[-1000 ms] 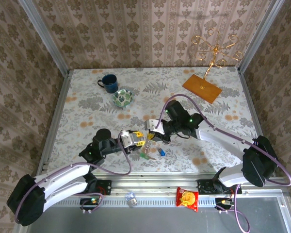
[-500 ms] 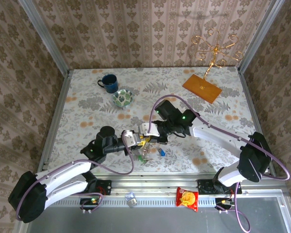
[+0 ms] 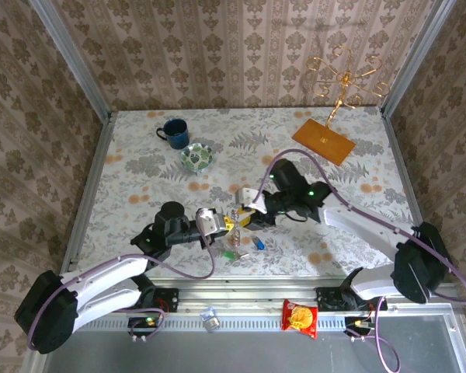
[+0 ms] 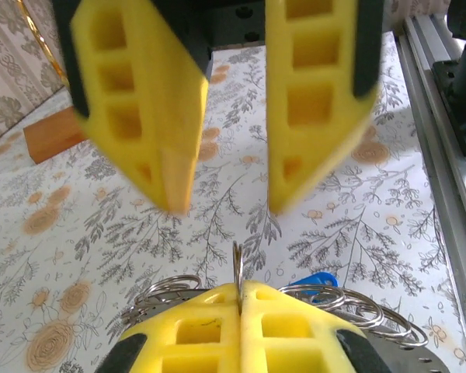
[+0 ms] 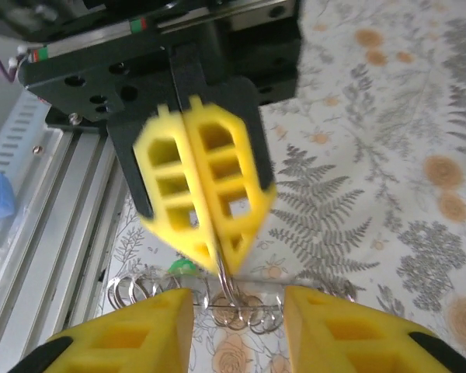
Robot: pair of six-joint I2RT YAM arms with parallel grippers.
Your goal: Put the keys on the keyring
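Observation:
The keyring [image 4: 238, 266] is a thin metal ring seen edge-on, with several small split rings [image 5: 252, 311] bunched along it. My left gripper [image 4: 241, 289] is shut on it well above the table. In the right wrist view the same shut yellow fingers [image 5: 206, 194] pinch the ring from above. My right gripper [image 5: 238, 311] stands open facing them, a pad on each side of the ring and touching nothing. The keys lie on the table: a blue tag [image 4: 314, 280] and a green tag [image 5: 182, 266] show. From above, both grippers [image 3: 234, 222] meet at the table's front middle, above the green tag [image 3: 230, 254] and blue tag [image 3: 258, 244].
A blue mug [image 3: 173, 130] and a green-patterned bowl [image 3: 196, 158] stand at the back left. A gold wire stand on a wooden base [image 3: 324, 140] is at the back right. The aluminium rail [image 3: 241, 299] runs along the near edge, with a red snack packet [image 3: 300, 317] below it.
My right gripper has opened and drawn back slightly to the right. My left gripper has closed fully on the ring and now holds it alone.

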